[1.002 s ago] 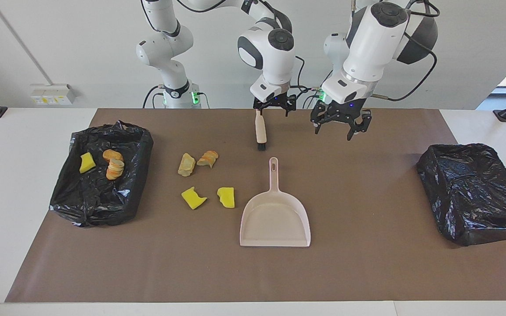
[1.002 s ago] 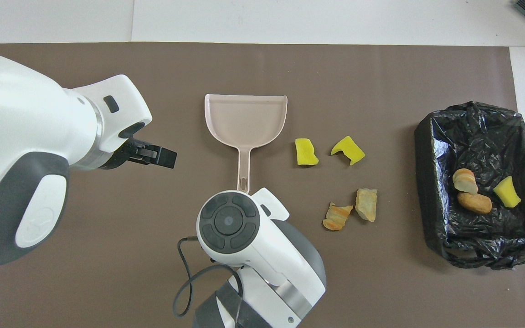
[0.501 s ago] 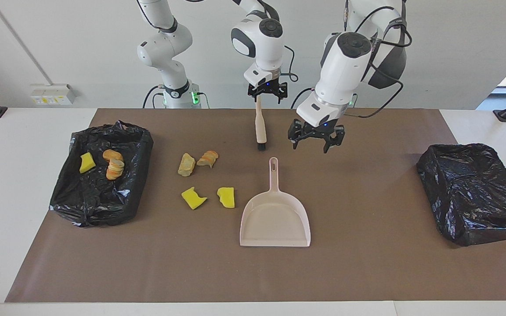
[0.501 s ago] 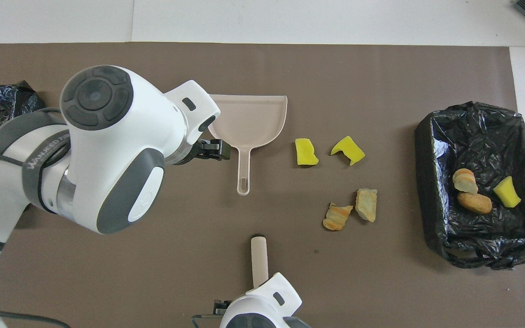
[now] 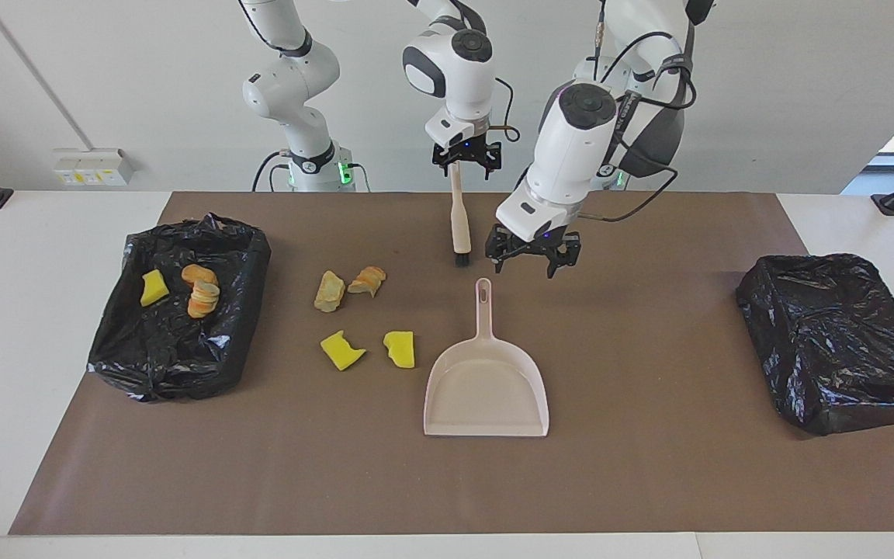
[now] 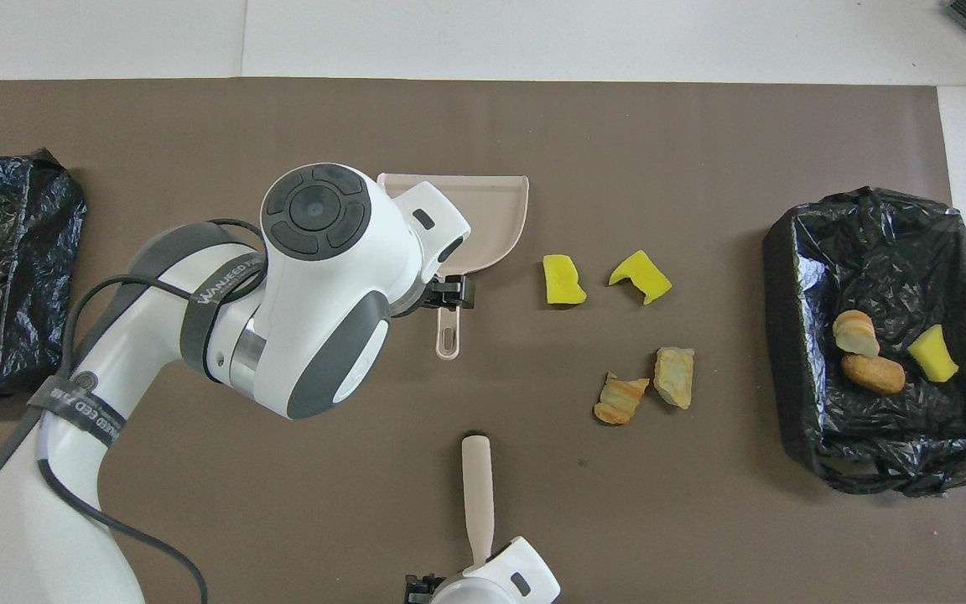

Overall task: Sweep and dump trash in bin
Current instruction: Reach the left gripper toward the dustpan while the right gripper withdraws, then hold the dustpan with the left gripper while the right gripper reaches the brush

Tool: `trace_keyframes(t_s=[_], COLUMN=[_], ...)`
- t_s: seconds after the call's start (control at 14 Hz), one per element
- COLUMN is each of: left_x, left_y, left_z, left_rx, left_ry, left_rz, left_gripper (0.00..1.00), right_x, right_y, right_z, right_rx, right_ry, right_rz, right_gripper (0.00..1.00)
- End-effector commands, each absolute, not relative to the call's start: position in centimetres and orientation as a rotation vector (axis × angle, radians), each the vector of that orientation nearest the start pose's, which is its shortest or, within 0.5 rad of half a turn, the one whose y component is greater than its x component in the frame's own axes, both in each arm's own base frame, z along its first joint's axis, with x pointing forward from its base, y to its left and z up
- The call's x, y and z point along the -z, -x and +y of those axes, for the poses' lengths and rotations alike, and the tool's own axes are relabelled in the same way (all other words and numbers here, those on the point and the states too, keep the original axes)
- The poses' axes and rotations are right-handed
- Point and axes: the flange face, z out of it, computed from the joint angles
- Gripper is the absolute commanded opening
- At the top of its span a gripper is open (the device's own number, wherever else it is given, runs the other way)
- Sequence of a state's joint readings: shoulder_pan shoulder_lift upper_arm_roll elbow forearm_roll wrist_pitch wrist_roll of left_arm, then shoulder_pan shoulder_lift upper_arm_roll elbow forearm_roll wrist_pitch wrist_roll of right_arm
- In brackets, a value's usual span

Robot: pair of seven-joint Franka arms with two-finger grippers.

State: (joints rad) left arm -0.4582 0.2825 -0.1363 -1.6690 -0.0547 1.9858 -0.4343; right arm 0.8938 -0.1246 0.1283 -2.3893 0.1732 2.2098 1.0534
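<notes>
The left gripper (image 5: 528,261) hangs with jaws wide and empty just above the handle of the pink-beige dustpan (image 5: 486,388), which lies flat on the brown mat mid-bench. The right gripper (image 5: 466,161) has its jaws open at the top of a brush (image 5: 459,225) that stands upright, bristles down, on the mat. Four trash chunks (image 5: 362,310) lie loose beside the dustpan, toward the right arm's end. Three more sit in the black-lined bin (image 5: 175,310) at that end. A second lined bin (image 5: 835,341) stands at the left arm's end.
</notes>
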Motion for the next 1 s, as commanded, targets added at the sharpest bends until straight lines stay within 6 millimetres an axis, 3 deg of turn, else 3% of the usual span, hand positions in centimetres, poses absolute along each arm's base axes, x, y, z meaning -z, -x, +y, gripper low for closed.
trace_keyframes(t_s=[0.0, 0.36, 0.79, 0.93], left_x=[-42.0, -40.0, -36.6, -36.7], left_y=[-52.8, -52.4, -50.8, -50.6], left_z=[-36.9, -36.9, -39.2, -39.6], left_rx=[0.017, 0.027, 0.042, 0.041], left_ry=[3.219, 3.223, 3.236, 3.235], left_rz=[0.218, 0.212, 0.196, 0.204], left_gripper=[1.00, 1.00, 1.00, 1.00], right_x=[-33.9, -32.2, -31.0, -30.7], right_y=[-23.1, -21.6, -20.0, -19.9], right_z=[41.2, 41.2, 40.7, 40.8], right_rx=[-0.245, -0.294, -0.314, -0.320], right_ry=[3.131, 3.181, 3.209, 3.215], right_rz=[0.231, 0.164, 0.115, 0.111], right_gripper=[1.00, 1.00, 1.00, 1.00])
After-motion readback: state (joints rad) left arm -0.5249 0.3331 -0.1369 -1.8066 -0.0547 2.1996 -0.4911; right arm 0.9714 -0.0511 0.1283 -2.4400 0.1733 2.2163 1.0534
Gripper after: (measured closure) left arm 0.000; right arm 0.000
